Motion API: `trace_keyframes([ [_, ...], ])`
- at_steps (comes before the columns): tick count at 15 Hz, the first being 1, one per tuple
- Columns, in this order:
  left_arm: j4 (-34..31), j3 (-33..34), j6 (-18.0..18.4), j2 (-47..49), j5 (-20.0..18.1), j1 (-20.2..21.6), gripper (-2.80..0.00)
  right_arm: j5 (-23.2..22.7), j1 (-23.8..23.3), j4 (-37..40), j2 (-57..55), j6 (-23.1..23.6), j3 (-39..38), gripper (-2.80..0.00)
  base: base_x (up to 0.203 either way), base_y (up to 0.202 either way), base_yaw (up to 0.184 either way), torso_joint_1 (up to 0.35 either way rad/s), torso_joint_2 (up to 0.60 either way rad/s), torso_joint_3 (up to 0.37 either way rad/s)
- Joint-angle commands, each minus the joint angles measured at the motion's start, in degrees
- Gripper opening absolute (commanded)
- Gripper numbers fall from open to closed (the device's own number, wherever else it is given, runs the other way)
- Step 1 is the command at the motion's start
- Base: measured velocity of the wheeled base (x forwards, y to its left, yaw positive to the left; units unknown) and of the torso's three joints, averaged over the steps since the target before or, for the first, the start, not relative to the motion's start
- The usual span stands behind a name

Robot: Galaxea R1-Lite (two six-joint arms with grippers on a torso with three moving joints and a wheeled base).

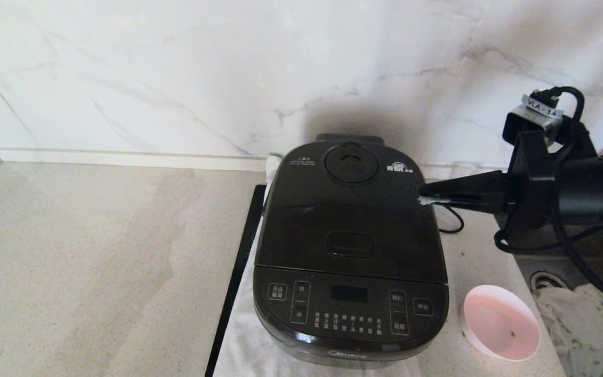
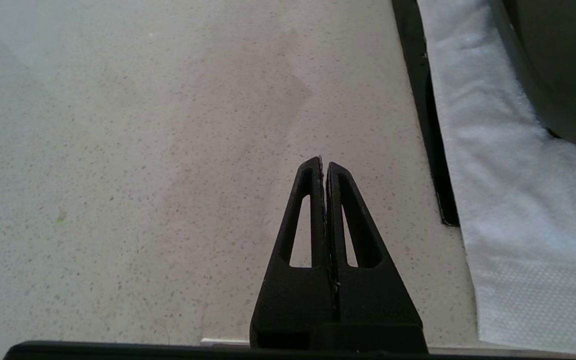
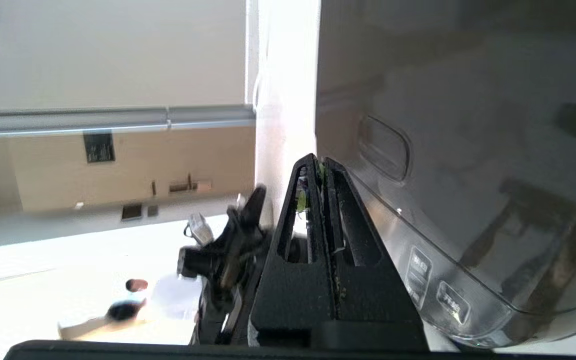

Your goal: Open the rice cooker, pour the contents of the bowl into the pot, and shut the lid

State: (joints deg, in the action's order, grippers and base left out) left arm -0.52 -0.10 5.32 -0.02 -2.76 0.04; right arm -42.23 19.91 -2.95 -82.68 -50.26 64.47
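- The cooker (image 1: 351,251) sits on a white cloth (image 1: 252,340) on the counter (image 1: 97,251), its front panel toward the robot and its back close to the marble wall (image 1: 228,68).
- The lid (image 1: 348,209) is down flat on the cooker (so the pot inside cannot be seen), with the round vent cap (image 1: 351,163) near the hinge side and the rectangular recess (image 1: 349,244) nearer the panel.
- The right pincer (image 1: 427,195) reaches in level from the right, its tip at the lid's right edge; whether it actually touches the lid cannot be told.
- In the right wrist view the right pincer (image 3: 322,170) has its fingers pressed together, with a few green bits stuck between them, and the cooker's glossy side (image 3: 468,175) lies just beside it.
- The bowl (image 1: 500,322) stands upright on the counter to the right of the cooker's front corner, near it but apart; its pink inside is nearly bare, with only a speck of green (image 1: 512,333).
- A crumpled white cloth (image 1: 589,324) flecked with green lies in the sink (image 1: 542,280) at the far right.
- The left pincer (image 2: 324,167), seen only in its own wrist view, is together with nothing between the fingers, above bare counter (image 2: 143,175) to the left of the cloth (image 2: 508,175) and a black strip (image 2: 428,125) along the cloth's edge.
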Motion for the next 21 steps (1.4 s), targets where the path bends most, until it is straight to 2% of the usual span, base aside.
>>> trace_keyframes([
  [1, 0.00, 0.01, -0.01, -0.06, 0.03, 0.05, -2.80, 4.88, 0.09, -0.28, 2.68, -0.09, 0.97, -2.80, 0.000, 0.000, 0.000, 0.000, 0.00, 0.000],
  [3, 0.00, 0.01, 0.05, -0.06, 0.03, -0.04, -2.80, 13.30, 0.27, 0.76, 3.79, 0.76, 3.74, -2.80, 0.000, 0.000, 0.000, 0.000, 0.00, 0.000],
  [4, 0.00, 0.01, -0.03, -0.06, 0.02, 0.03, -2.80, 15.62, 0.09, 3.60, 4.82, 2.91, 5.68, -2.80, 0.000, 0.000, 0.000, 0.000, 0.00, 0.000],
  [5, 0.00, 0.01, 0.03, -0.06, 0.03, -0.04, -2.80, 18.66, -0.08, 7.84, 5.90, 7.29, 7.84, -2.80, 0.000, 0.000, 0.000, 0.000, 0.00, 0.000],
  [7, 0.00, 0.01, -0.02, -0.06, -0.03, 0.02, -2.80, 30.21, 0.47, 14.51, 7.44, 14.50, 11.31, -2.80, 0.000, 0.000, 0.000, 0.000, 0.00, 0.000],
  [10, 0.00, 0.01, 0.05, -0.06, 0.03, 0.05, -2.80, 48.38, 7.50, 25.40, 9.18, 23.13, 15.11, -2.80, 0.000, 0.000, 0.000, 0.000, 0.00, 0.000],
  [12, 0.00, 0.01, 0.05, -0.06, -0.05, 0.02, -2.80, 56.55, 14.93, 32.04, 9.82, 24.57, 16.23, -2.80, 0.000, 0.000, 0.000, 0.000, 0.00, 0.000],
  [14, 0.00, 0.01, 0.04, -0.06, 0.03, 0.04, -2.80, 59.45, 21.00, 38.86, 10.27, 23.01, 15.27, -2.80, 0.000, 0.000, 0.000, 0.000, 0.00, 0.000],
  [16, 0.00, 0.01, 0.02, -0.06, 0.03, 0.04, -2.80, 59.82, 26.66, 43.06, 10.33, 17.99, 13.65, -2.80, 0.000, 0.000, 0.000, 0.000, 0.00, 0.000],
  [17, 0.00, 0.01, 0.00, -0.06, -0.01, -0.01, -2.80, 58.66, 27.84, 44.57, 10.25, 15.58, 12.14, -2.80, 0.000, 0.000, 0.000, 0.000, 0.00, 0.000],
  [20, 0.00, 0.01, 0.05, -0.06, -0.04, -0.04, -2.80, 46.59, 28.13, 45.80, 10.51, 14.70, 9.37, -2.80, 0.000, 0.000, 0.000, 0.000, 0.00, 0.000],
  [21, 0.00, 0.01, 0.05, -0.06, 0.03, 0.01, -2.80, 43.81, 28.60, 46.06, 10.67, 14.39, 8.48, -2.80, 0.000, 0.000, 0.000, 0.000, 0.00, 0.000],
])
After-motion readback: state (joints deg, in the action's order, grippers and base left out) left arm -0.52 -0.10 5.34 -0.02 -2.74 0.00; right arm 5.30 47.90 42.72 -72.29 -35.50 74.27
